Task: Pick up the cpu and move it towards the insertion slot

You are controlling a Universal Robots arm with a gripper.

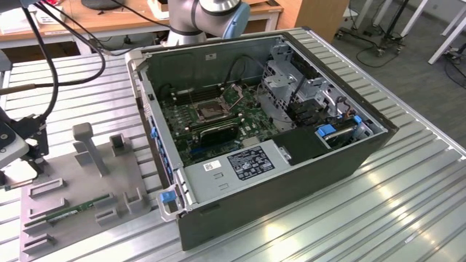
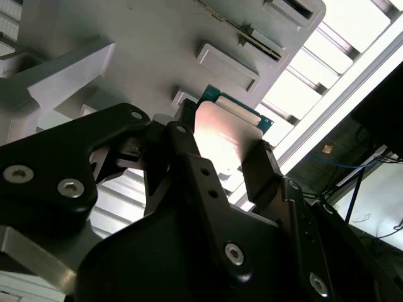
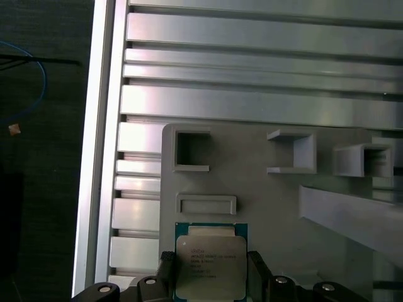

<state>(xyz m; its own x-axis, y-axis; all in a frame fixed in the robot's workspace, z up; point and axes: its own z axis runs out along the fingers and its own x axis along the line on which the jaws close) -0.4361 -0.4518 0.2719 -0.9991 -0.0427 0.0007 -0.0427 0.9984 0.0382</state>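
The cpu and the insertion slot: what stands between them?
Upright grey posts and the computer case's wall separate the cpu from the insertion slot, in the exterior view.

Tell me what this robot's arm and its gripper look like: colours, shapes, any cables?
The arm is made of round silver-grey tubes with a light blue joint cap. Black cables hang at the exterior view's left. The gripper is matt black, built from flat angular links and two blocky fingers, fastened with silver socket-head screws.
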